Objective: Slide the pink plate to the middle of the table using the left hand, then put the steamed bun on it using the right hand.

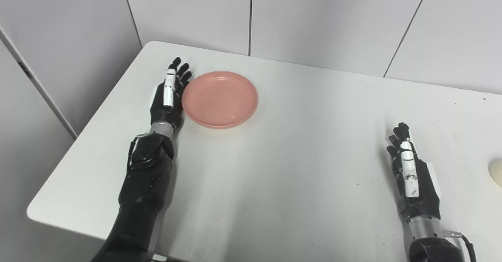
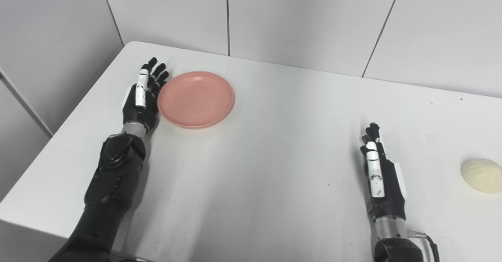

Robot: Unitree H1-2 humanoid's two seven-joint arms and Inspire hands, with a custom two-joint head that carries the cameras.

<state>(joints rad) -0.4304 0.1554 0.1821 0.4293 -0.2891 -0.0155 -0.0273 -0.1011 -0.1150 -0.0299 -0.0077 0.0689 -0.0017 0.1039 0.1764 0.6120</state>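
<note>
Pink plate (image 1: 219,99) touches left hand (image 1: 168,97) fingers (image 1: 183,75) (hand empty).

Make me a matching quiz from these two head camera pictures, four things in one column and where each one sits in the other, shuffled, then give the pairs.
Things
1. pink plate
2. steamed bun
3. left hand
4. right hand

Places
A. far right of the table, alone
B. edge-on against the plate's left rim
C. far left part of the table, empty
D. open on the table, left of the bun, apart from it

Pairs: 1-C, 2-A, 3-B, 4-D
</note>
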